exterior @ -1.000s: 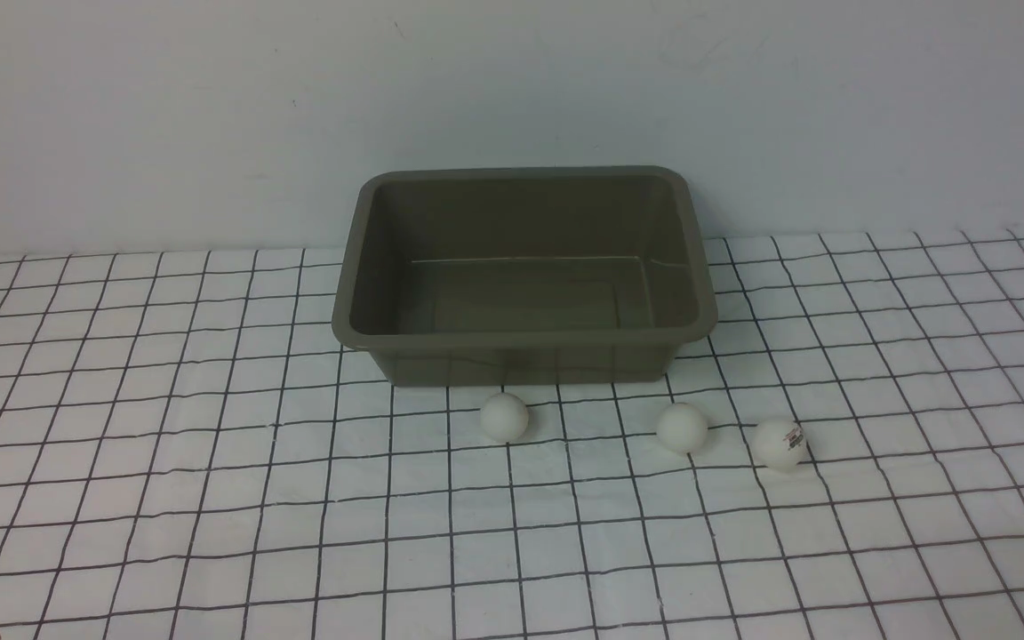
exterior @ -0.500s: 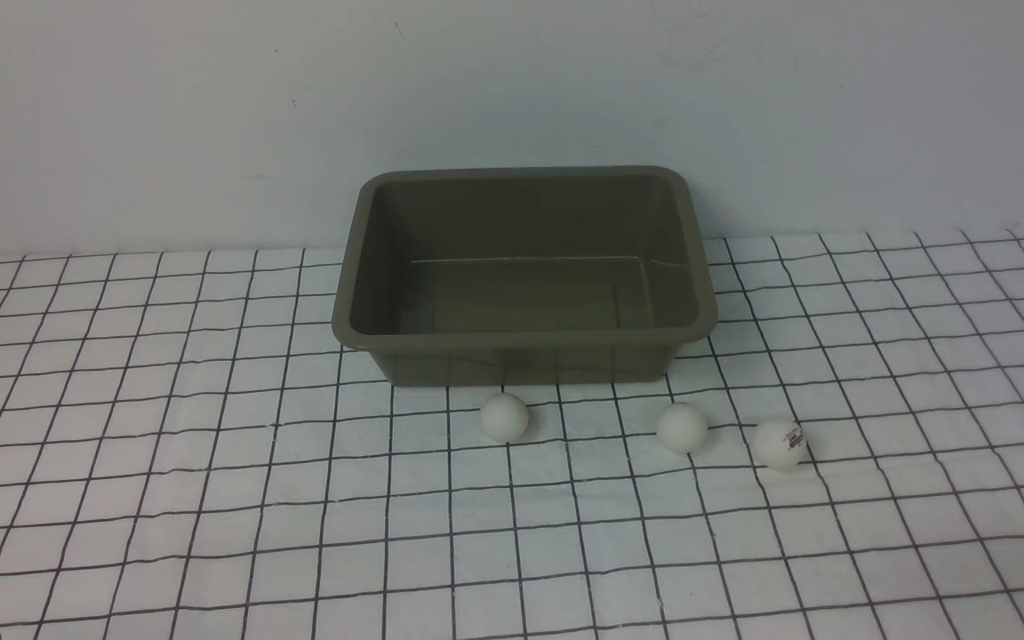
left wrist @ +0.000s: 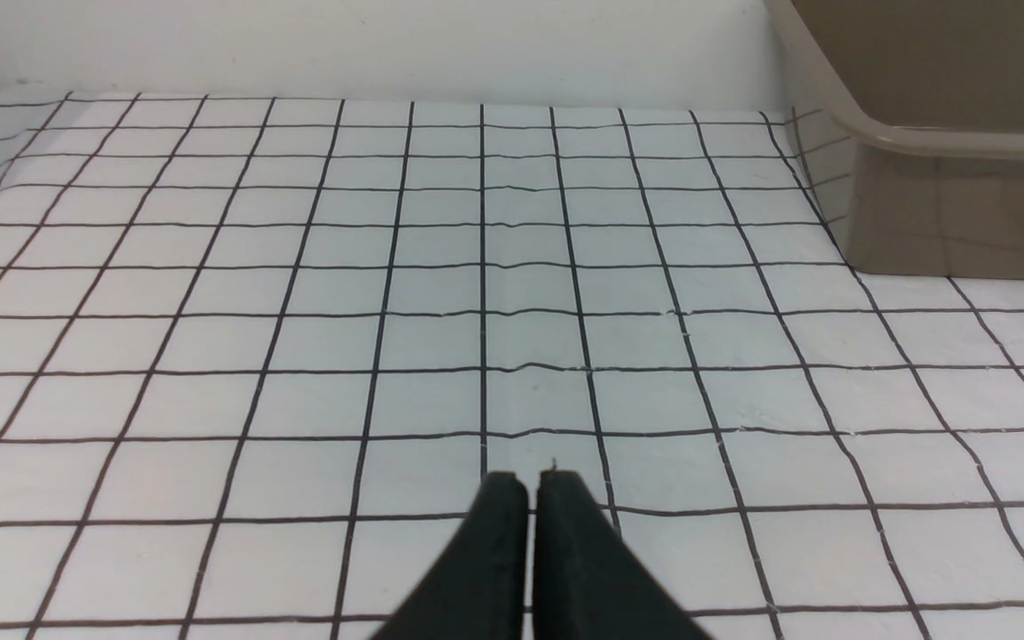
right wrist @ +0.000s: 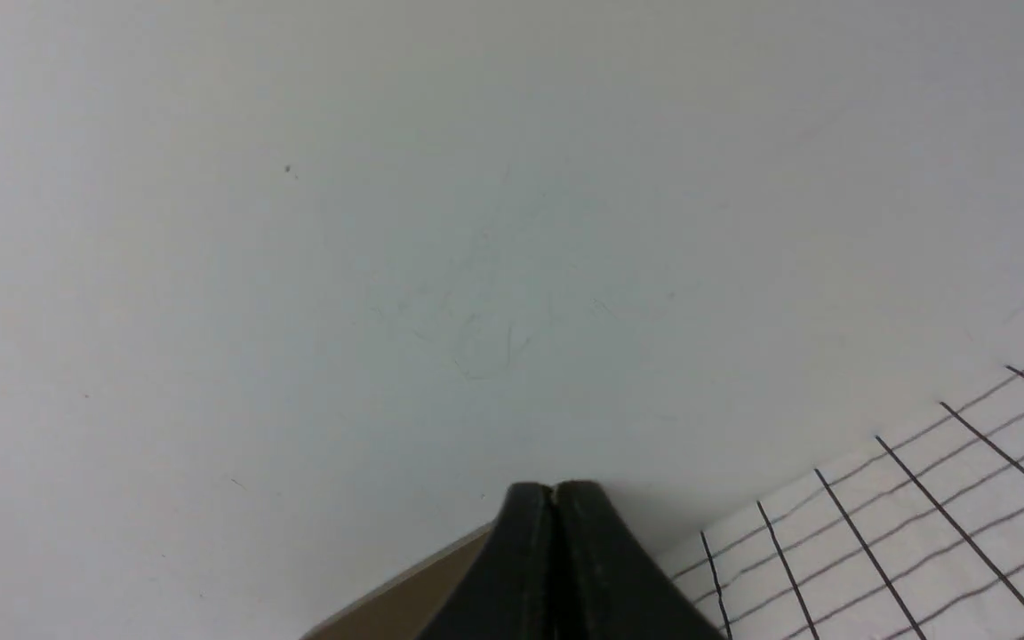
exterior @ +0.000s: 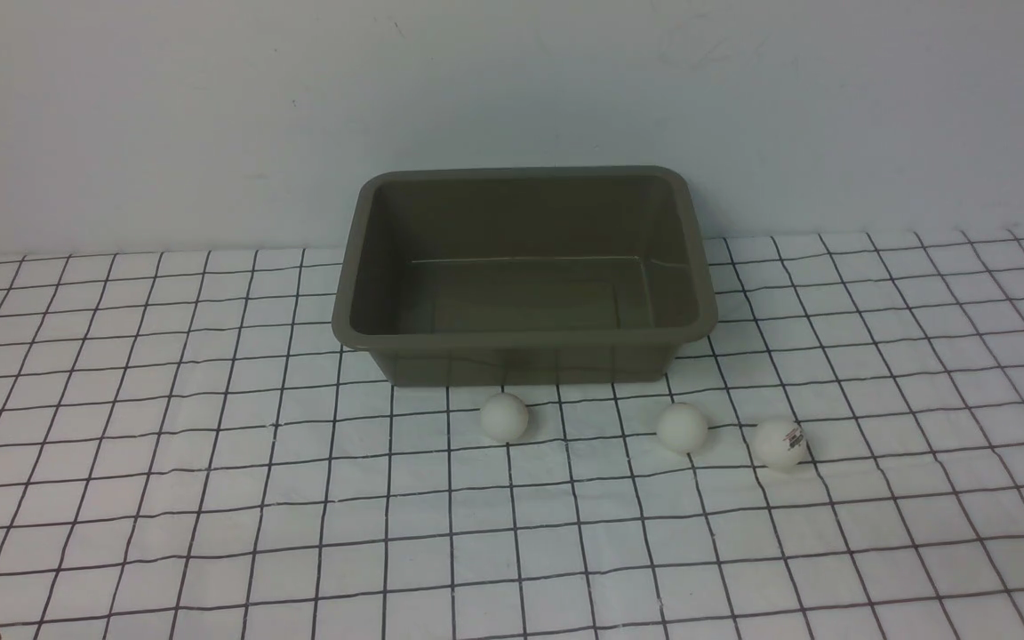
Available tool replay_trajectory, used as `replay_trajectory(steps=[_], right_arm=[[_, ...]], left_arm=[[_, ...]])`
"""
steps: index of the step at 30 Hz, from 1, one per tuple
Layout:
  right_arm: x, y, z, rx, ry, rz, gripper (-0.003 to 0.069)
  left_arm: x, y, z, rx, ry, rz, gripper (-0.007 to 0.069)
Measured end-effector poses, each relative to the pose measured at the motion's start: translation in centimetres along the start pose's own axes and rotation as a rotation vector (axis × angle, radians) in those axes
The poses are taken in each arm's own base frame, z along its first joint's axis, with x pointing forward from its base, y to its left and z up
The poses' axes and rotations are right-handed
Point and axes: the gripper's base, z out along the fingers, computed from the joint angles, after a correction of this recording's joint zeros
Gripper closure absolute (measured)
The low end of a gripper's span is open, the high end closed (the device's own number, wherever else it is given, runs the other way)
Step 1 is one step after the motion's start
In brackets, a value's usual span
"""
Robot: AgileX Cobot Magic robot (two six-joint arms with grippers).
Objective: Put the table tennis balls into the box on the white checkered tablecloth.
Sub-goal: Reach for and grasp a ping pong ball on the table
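Judging left parked and right moving before any pick: left gripper (left wrist: 525, 487) and right gripper (right wrist: 555, 494) pinched shut, empty; box (left wrist: 939, 213) ahead of left fingers (left wrist: 499, 538), balls (exterior: 682, 428) just in front of it.

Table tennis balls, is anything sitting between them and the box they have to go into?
Nothing visible does. The left ball, middle ball and logo ball lie on bare tablecloth just in front of the box. Only its own near wall and rim rise between them and the empty inside, so each must go over it.

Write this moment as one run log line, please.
balls: three on tablecloth, before box | box: empty | left gripper: shut | right gripper: shut
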Motion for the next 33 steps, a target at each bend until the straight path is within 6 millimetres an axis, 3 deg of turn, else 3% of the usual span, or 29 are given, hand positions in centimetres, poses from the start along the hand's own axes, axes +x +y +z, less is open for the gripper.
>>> replay_trajectory(steps=[9, 15, 19, 24, 28, 31, 33], right_arm=[[-1.1, 0.8, -0.1, -0.085, -0.118, -0.008, 0.0675], [-1.2, 1.3, -0.2, -0.144, -0.14, -0.078, 0.0636], [-0.7, 2.0, -0.3, -0.22, -0.1, -0.176, 0.0545], [0.9, 4.0, -1.0, -0.469, 0.035, -0.271, 0.0289], [2.5, 4.9, -1.8, -0.597, 0.251, -0.338, 0.0162], [1.3, 6.3, -2.3, -0.633, 0.353, -0.424, 0.0138], [-1.4, 8.2, -2.5, -0.643, 0.336, -0.395, 0.0133]], left_arm=[[0.0, 0.0, 0.0, 0.0, 0.0, 0.0, 0.0629], [0.0, 0.0, 0.0, 0.0, 0.0, 0.0, 0.0629], [0.0, 0.0, 0.0, 0.0, 0.0, 0.0, 0.0629], [0.0, 0.0, 0.0, 0.0, 0.0, 0.0, 0.0629], [0.0, 0.0, 0.0, 0.0, 0.0, 0.0, 0.0629], [0.0, 0.0, 0.0, 0.0, 0.0, 0.0, 0.0629], [0.0, 0.0, 0.0, 0.0, 0.0, 0.0, 0.0629]])
